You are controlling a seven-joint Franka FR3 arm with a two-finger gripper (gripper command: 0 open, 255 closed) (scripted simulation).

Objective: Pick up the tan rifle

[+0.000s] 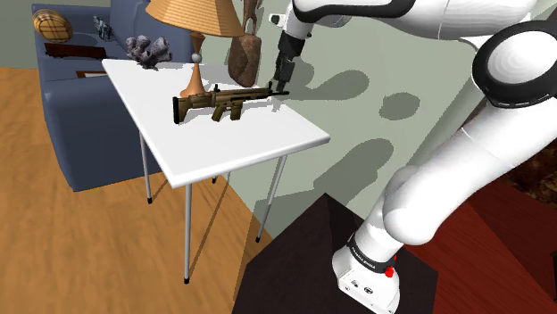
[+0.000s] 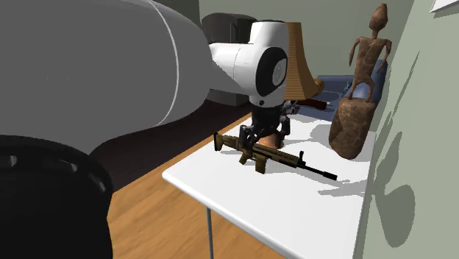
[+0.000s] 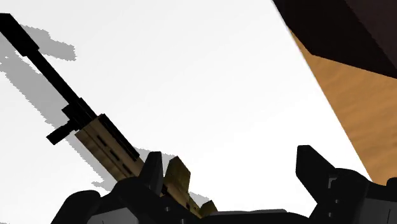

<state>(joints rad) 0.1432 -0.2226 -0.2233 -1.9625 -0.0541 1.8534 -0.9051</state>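
The tan rifle with a black barrel lies flat on the white table. My gripper hangs beside the rifle's tan middle. In the second exterior view the gripper sits low behind the rifle's middle. In the wrist view the gripper is open. The rifle runs past one finger, with its tan body beside that fingertip; the other finger stands well apart over bare table. Nothing is clasped.
A lamp with an orange shade and a brown carved statue stand at the table's back, close to the gripper. A grey ornament sits at the far corner. A blue sofa lies beyond; the dark stand is below.
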